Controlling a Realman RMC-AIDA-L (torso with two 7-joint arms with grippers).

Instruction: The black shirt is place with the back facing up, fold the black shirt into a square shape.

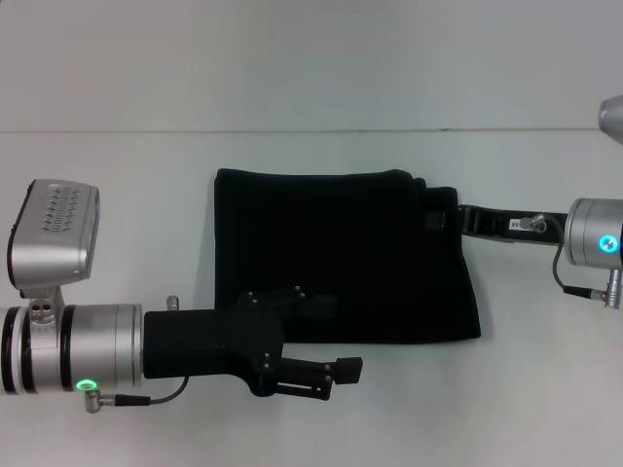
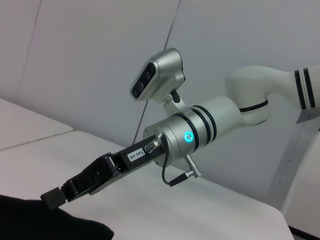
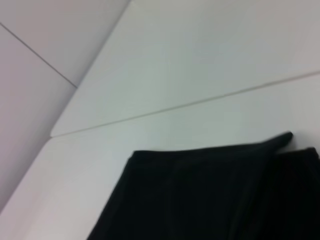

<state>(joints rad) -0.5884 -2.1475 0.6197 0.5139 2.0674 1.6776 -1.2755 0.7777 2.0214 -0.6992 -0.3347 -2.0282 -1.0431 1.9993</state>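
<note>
So our black shirt (image 1: 341, 253) sits mid-counter (image 1: 292, 58), already a squarish, floppy bundle; we'd pinch a layered edge. Left gripper (image 1: 326, 375) hovers spread at the near edge; right gripper (image 1: 443, 219) touches the right edge, can't tell its state.

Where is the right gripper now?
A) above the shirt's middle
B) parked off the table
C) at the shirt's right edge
C: in the head view the right gripper sits at the right edge of the folded black shirt; the left gripper is at its near edge.
</note>
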